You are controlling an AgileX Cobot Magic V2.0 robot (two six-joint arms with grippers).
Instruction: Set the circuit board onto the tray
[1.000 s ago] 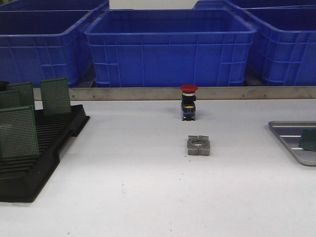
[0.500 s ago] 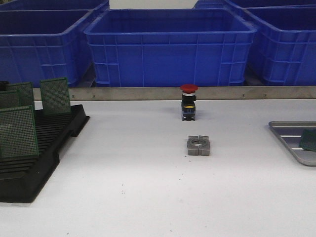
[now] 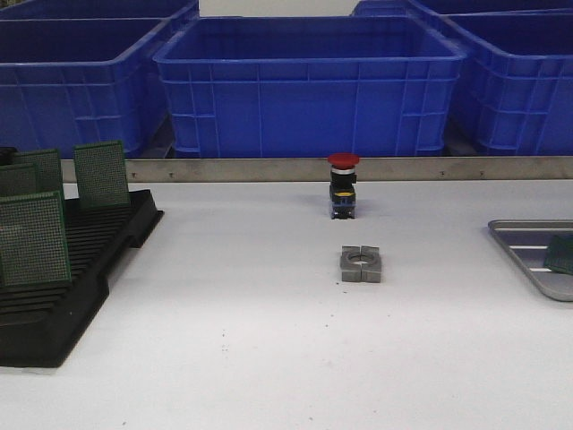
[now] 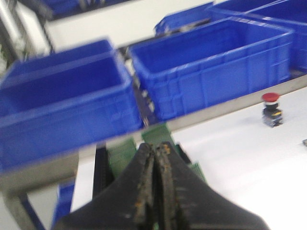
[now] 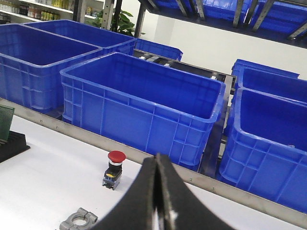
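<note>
Several green circuit boards (image 3: 34,240) stand upright in a black slotted rack (image 3: 98,242) at the left of the table. The silver-grey tray (image 3: 524,235) lies at the right edge, cut off by the frame, with one green board (image 3: 561,254) lying flat in it. Neither gripper shows in the front view. My left gripper (image 4: 155,147) is shut with nothing seen between its jaws; it hangs above the rack (image 4: 100,167), with boards (image 4: 122,155) just beyond its tips. That view is blurred. My right gripper (image 5: 157,158) is shut and empty above the table.
A red-capped push button (image 3: 343,185) stands mid-table at the back. A grey metal clamp block (image 3: 361,264) lies in front of it. Big blue bins (image 3: 309,90) stand behind a metal rail (image 3: 269,169) along the table's far edge.
</note>
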